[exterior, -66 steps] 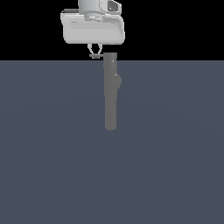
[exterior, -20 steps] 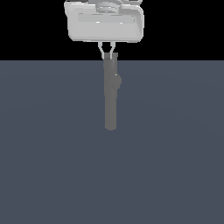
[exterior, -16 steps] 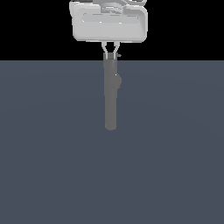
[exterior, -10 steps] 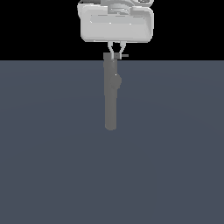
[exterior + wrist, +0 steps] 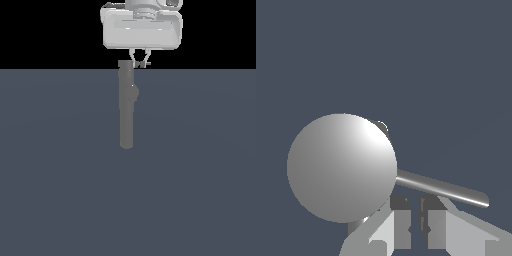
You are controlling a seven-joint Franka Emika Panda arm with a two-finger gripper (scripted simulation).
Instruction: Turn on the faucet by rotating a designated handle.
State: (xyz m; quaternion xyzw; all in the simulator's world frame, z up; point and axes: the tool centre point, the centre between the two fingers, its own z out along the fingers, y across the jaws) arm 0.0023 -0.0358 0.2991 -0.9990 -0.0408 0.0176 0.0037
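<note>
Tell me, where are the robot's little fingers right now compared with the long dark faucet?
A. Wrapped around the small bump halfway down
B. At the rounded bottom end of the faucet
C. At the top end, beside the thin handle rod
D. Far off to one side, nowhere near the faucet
C: in the exterior view the gripper sits at the squared top end of the faucet, where the thin handle sticks out.

Long dark grey faucet [image 5: 126,107], shaped like a thick tube, with a round end, a flat square end and a small bump on its side. Seen end-on in the wrist view as a big grey circle. Thin grey handle [image 5: 442,188] poking straight out sideways from the square end.
</note>
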